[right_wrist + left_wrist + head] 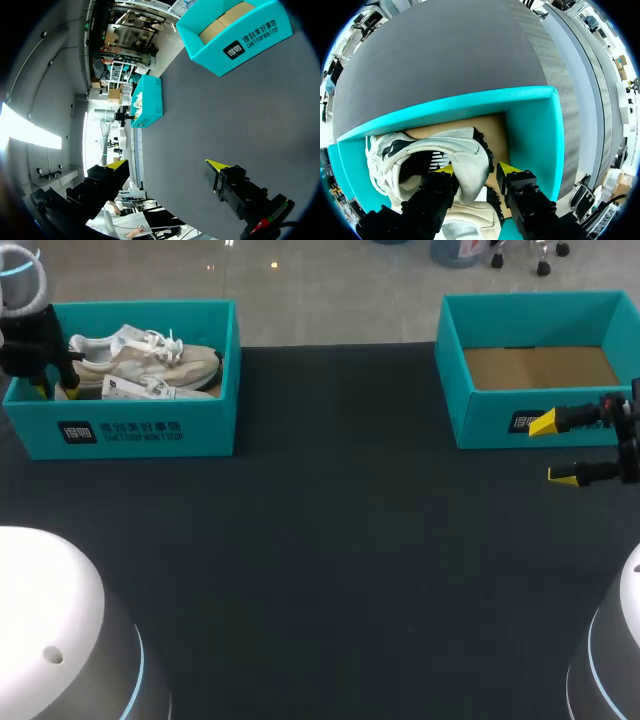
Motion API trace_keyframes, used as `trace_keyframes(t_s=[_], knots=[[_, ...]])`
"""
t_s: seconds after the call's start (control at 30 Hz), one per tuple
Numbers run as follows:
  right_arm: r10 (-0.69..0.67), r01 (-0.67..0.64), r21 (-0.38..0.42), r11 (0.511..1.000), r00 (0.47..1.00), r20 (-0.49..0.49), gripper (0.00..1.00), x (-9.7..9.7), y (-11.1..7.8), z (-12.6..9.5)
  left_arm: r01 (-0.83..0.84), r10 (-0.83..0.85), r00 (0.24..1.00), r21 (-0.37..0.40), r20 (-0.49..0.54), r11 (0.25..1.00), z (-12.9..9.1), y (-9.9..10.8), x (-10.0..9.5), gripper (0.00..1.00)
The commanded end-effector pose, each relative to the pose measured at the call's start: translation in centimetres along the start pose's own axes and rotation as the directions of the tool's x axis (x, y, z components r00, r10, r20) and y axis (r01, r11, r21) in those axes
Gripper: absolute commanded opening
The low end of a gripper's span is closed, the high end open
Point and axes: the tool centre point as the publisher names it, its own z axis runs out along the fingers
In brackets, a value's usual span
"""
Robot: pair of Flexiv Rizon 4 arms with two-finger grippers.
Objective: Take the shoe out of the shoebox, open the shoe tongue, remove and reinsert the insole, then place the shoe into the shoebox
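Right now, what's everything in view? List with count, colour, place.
left shoebox: one, teal, far left of the table, shoes inside
right shoebox: one, teal, far right of the table, only its brown cardboard floor showing inside
shoes: two as far as I can tell, cream and white, lying in the left shoebox
table: one, dark cover, under both boxes
left gripper: one, black with yellow tips, down in the left shoebox at a shoe's heel
right gripper: one, black with yellow tips, open, in front of the right shoebox, holding nothing
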Motion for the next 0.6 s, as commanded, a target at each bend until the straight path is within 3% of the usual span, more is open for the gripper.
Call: trace_keyframes(t_s=[0.03,0.13,0.3,0.37,0.43,0.47,0.53,0.6], knots=[[0.001,-0.001,-0.001,1.000,1.000,0.004,1.00,0.1,-0.1,0.0,-0.001,0.001,1.000,0.000,0.006,1.000,1.0,0.2,0.1,0.49],[0.001,-0.001,-0.001,1.000,1.000,0.004,1.00,0.1,-0.1,0.0,-0.011,0.011,1.000,-0.002,0.005,1.000,1.5,0.2,0.1,0.50],[0.001,-0.001,-0.001,1.000,1.000,0.004,1.00,0.1,-0.1,0.0,-0.030,0.030,1.000,0.003,-0.007,1.000,2.5,0.0,-0.1,0.61],[0.001,-0.001,-0.001,1.000,1.000,0.004,1.00,0.1,-0.1,0.0,-0.030,0.030,0.999,0.011,-0.013,0.999,2.9,0.1,-0.1,0.57],[0.001,-0.001,-0.001,1.000,1.000,0.004,1.00,0.1,-0.1,0.0,-0.027,0.027,1.000,0.017,-0.011,0.999,3.2,0.1,-0.1,0.52],[0.001,-0.001,-0.001,1.000,1.000,0.004,1.00,0.1,-0.1,0.0,-0.026,0.026,1.000,0.024,-0.008,0.999,3.4,0.1,0.0,0.43],[0.001,-0.001,-0.001,1.000,1.000,0.004,1.00,0.1,-0.1,0.0,-0.024,0.024,1.000,0.028,-0.007,0.999,3.6,0.1,0.0,0.36],[0.001,-0.001,-0.001,1.000,1.000,0.004,1.00,0.1,-0.1,0.0,-0.026,0.026,1.000,0.030,-0.008,0.999,3.6,0.1,0.1,0.17]])
